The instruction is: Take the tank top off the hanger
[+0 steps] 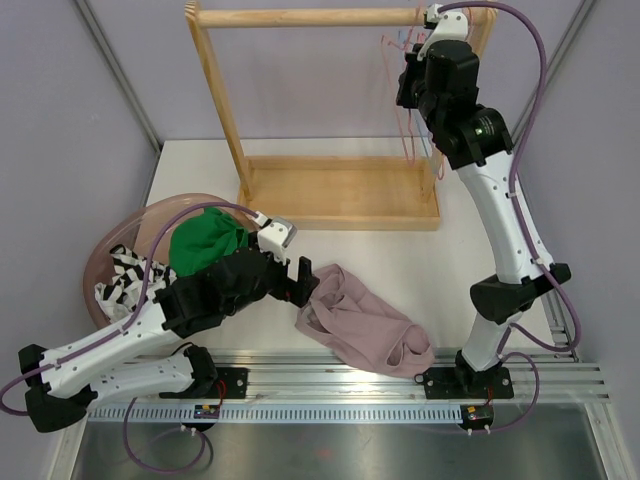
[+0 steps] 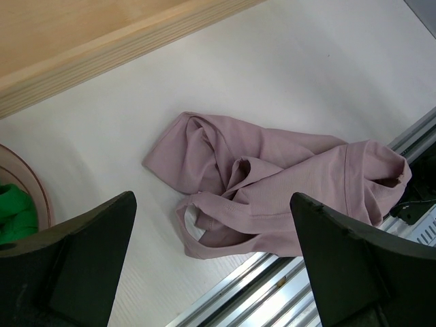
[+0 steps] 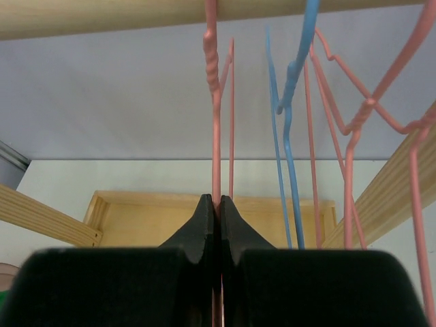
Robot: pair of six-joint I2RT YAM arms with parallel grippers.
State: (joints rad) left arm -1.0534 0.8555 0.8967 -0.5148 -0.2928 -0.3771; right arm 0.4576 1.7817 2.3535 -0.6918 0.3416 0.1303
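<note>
Tank top (image 1: 362, 325) is off the hanger (image 3: 215, 129) and lies in a crumpled mauve heap on the white counter (image 1: 450, 260). It's near the front edge, right up against the metal rail (image 1: 330, 375) the arms are bolted to. One end of it sits well below the left fingers (image 1: 303, 282). Those are spread about as wide as they go and have hold of nothing. The left wrist view looks down past them onto the fabric.

Over on the other side, the right fingers (image 3: 218, 225) are up at the wooden rack (image 1: 340, 195). They're pinched fully together on the thin wire of the pink hanger, which hangs bare from the top bar. A blue hanger (image 3: 291, 136) and a couple more pink ones dangle just to its side.

At the left of the counter there's a pinkish basket (image 1: 160, 206) holding a green garment (image 1: 205, 245) and a black-and-white cloth (image 1: 120, 275).
</note>
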